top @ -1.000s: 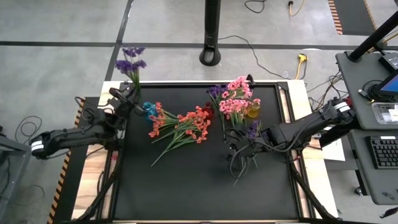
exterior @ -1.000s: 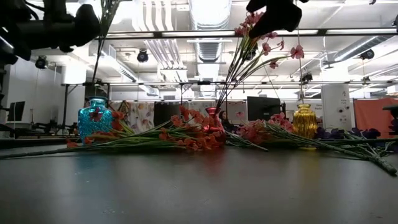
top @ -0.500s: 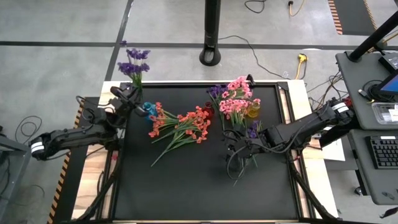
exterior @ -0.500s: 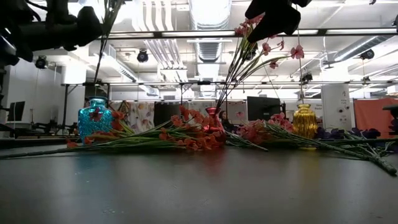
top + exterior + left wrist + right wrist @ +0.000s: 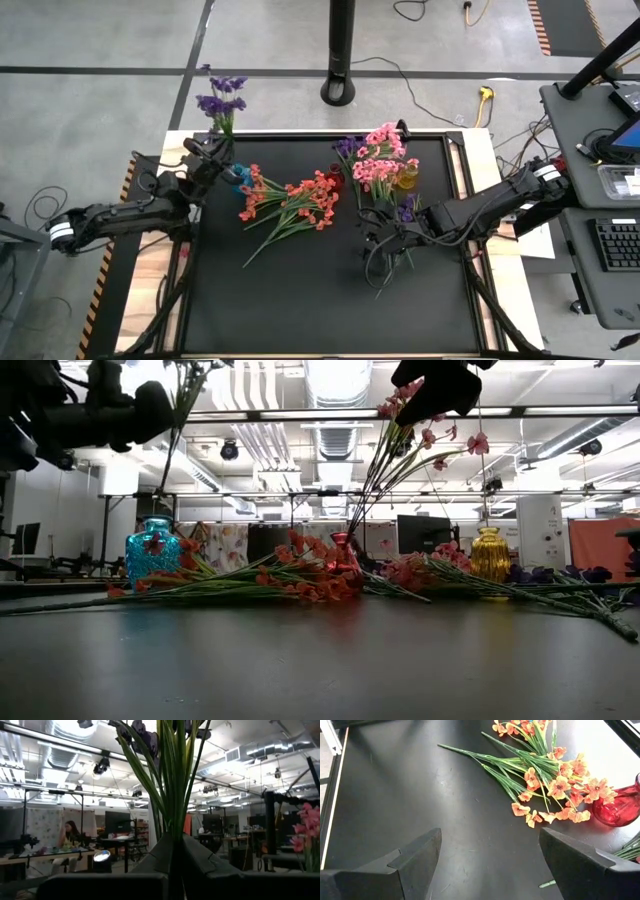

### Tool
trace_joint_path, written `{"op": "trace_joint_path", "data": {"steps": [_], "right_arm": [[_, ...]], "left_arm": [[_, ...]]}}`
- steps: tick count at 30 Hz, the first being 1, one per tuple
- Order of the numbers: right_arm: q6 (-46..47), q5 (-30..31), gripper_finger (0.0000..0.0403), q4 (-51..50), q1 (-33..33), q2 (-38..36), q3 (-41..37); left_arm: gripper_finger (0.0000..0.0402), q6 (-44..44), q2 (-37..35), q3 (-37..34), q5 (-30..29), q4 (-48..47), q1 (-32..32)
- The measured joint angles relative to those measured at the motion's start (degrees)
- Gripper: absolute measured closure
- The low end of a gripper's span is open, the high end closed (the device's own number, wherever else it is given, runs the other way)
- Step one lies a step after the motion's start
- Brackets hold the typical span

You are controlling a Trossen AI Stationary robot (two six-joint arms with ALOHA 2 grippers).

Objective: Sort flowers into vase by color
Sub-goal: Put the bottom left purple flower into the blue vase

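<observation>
Purple blossoms top the spray that your left gripper has clamped by the stems, at the upper left of the high view, right above the blue vase; the blooms reach past the table's far edge. Moving right, you have the orange-red flowers lying flat on the black mat, with the red vase at their right end. Further right, pink flowers and a few purple ones crowd around the yellow vase. Your right gripper hovers right of centre, below that cluster, fingers spread wide with nothing between them.
</observation>
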Motion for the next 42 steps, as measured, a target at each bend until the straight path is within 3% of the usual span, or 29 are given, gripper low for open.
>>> {"op": "trace_joint_path", "data": {"steps": [23, 28, 42], "right_arm": [[0.00, 0.00, 0.0076, 0.09, 0.00, 0.00, 0.00], [0.00, 0.00, 0.0076, 0.22, 0.00, 0.00, 0.00], [0.02, -0.07, 0.0076, 0.15, 0.00, -0.02, 0.00]], "left_arm": [[0.0394, -2.20, 4.32, 0.01, -1.71, 0.20, 0.28], [0.0371, -5.07, 4.18, 0.01, -6.08, 0.17, 0.31], [0.0289, -8.18, 3.84, -1.12, -5.99, -0.18, 0.24]]}}
